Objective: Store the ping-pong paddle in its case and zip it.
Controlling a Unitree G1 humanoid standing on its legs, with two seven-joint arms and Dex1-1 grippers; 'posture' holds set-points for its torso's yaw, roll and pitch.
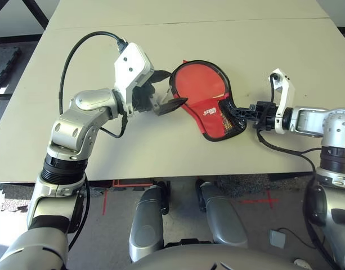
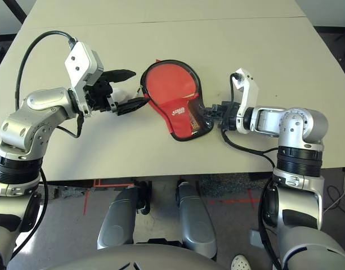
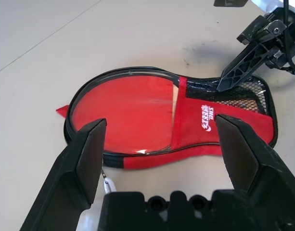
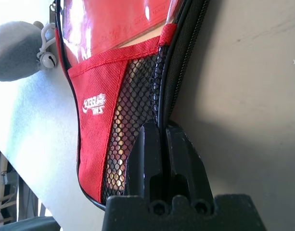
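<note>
The red case lies closed on the table, its black zipper edge and mesh pocket toward my right arm. The ping-pong paddle rests inside, glossy red face up, with its handle tucked under the logo pocket. My right gripper is shut on the case's zipper edge at the handle end, and in the right wrist view the black edge runs between its fingers. My left gripper hangs open just beside the round end of the case, holding nothing.
A small whitish soft thing with a loop lies by the case's round end, under my left gripper. The table's front edge runs close below the case. Bare tabletop stretches behind it.
</note>
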